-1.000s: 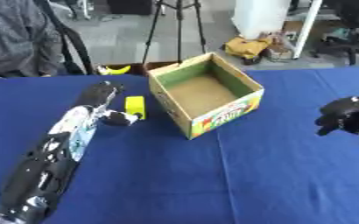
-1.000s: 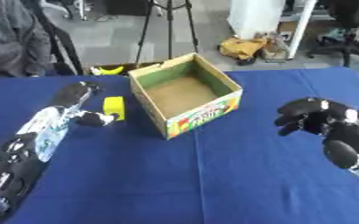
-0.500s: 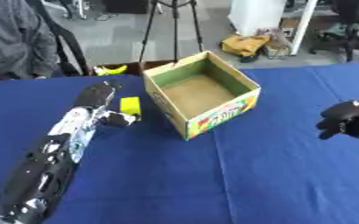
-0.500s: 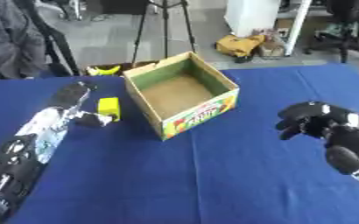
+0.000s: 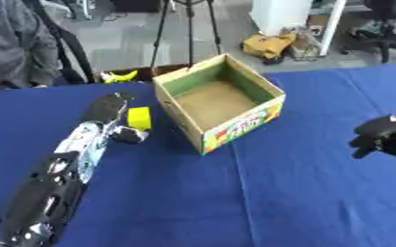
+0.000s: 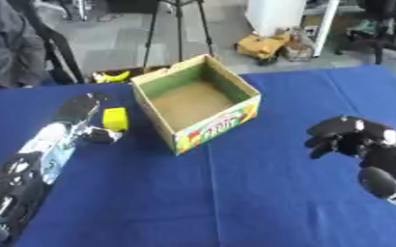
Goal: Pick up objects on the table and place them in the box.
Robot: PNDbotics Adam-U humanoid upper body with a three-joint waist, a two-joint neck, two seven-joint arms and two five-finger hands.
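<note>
Left hand is lying along the blue table with the yellow block just beside it on its right, thumb curling under the block's lower end; whether fingers are actually pinching it I cannot tell. Right of the block, the open cardboard box is sitting empty. Further right, the right hand is hovering well apart, fingers curled inward, holding nothing.

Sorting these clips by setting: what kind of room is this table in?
Probably an office or lab set up for recording: a blue-covered table on grey carpet, a tripod behind the cardboard box, and an office chair at the far right.
</note>
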